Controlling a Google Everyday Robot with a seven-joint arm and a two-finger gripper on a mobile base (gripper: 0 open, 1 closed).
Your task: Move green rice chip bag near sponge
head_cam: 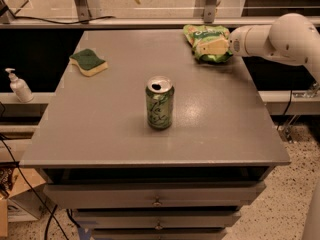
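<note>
From where I stand the grey worktop (105, 124) carries three things. Taking the can (160, 103) as the centre of the dial, it stands upright near the middle, its tab end open on top. The bag (206, 32) lies at about 1 o'clock from it, close to the far edge and towards the right side, crumpled and glossy green with pale print. The sponge (88, 62) lies at about 10 o'clock, near the far left corner, dark scrub face up over its yellow base, turned at a slant to the edges. Bag and sponge are well apart, with bare worktop between them along the far side. The white arm (272, 36) reaches in from 3 o'clock, low over the right edge, and its pale hand (214, 46) lies right on top of the bag, covering its middle. Whether the hand is spread or pinching the bag I cannot tell from here. To the left, off the worktop at about 9 o'clock, a pump bottle (19, 85) stands on a lower ledge. Below the front edge sit drawers (157, 196) with small knobs.
</note>
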